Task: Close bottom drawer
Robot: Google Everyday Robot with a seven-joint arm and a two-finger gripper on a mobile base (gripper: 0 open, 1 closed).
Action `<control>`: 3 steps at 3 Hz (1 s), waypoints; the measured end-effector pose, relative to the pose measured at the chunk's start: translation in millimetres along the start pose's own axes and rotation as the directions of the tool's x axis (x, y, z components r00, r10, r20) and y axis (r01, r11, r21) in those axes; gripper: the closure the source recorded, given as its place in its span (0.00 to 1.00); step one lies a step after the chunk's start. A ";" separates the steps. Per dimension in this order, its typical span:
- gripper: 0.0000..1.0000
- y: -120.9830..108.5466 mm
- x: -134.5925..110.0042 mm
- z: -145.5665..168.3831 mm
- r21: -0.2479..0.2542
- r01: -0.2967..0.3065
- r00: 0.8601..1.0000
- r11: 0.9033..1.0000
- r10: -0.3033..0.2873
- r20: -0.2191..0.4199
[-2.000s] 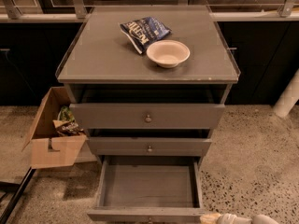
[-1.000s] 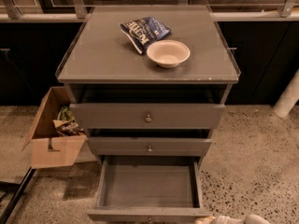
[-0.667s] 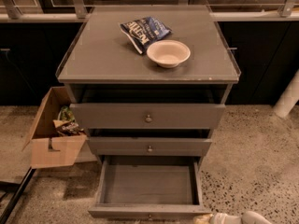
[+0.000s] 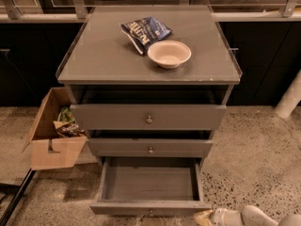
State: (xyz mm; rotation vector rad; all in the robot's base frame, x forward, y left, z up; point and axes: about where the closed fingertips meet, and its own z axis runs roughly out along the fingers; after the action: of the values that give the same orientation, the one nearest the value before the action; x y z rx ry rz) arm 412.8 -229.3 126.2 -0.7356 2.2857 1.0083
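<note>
Nearest, at 5 o'clock of the frame: the end effector (image 4: pixel 207 217), pale with a yellowish tip, low over the speckled floor (image 4: pixel 254 164) and just beside the right front corner of the bottom drawer (image 4: pixel 149 185). Contact unclear; whether apart or together, impossible to tell.

At 6 o'clock, the bottom drawer itself, pulled well out of the grey cabinet (image 4: pixel 74 94), shallow tray open to view, narrow front close to the lower edge of the view.

Directly behind, toward 12 o'clock, the middle drawer front (image 4: pixel 183 147) with its small round middle knob (image 4: pixel 150 150). Above that, the taller top drawer front (image 4: pixel 193 117), top knob (image 4: pixel 149 119) at centre, a dark gap over its upper edge.

At 9 o'clock of the cabinet, an open cardboard box (image 4: pixel 54 152) on the floor, close against the cabinet's left side, crumpled packaging inside. At 3 o'clock, a white post (image 4: pixel 288 98), well apart from the cabinet.

Farther back, the grey worktop (image 4: pixel 103 55) with a clear raised rim. On it, a pale bowl (image 4: pixel 169 53), upright, right of centre. At the bowl's 11 o'clock, a blue snack bag (image 4: pixel 146 31) lying flat, one edge against the bowl.

Farthest, at 12 o'clock, a pale ledge (image 4: pixel 28 18) running across a dark wall.
</note>
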 end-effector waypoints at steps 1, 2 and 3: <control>1.00 -12.2 -6.2 3.7 -0.005 0.016 1.000 1.000 -0.016 -0.009; 1.00 -22.2 -12.8 10.1 -0.020 0.035 0.999 0.999 -0.035 -0.020; 1.00 -34.2 -24.6 12.5 -0.042 0.076 0.996 0.996 -0.078 -0.047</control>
State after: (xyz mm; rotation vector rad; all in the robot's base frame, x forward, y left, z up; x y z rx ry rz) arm 455.9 -232.8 118.3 -0.8672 2.2650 1.0139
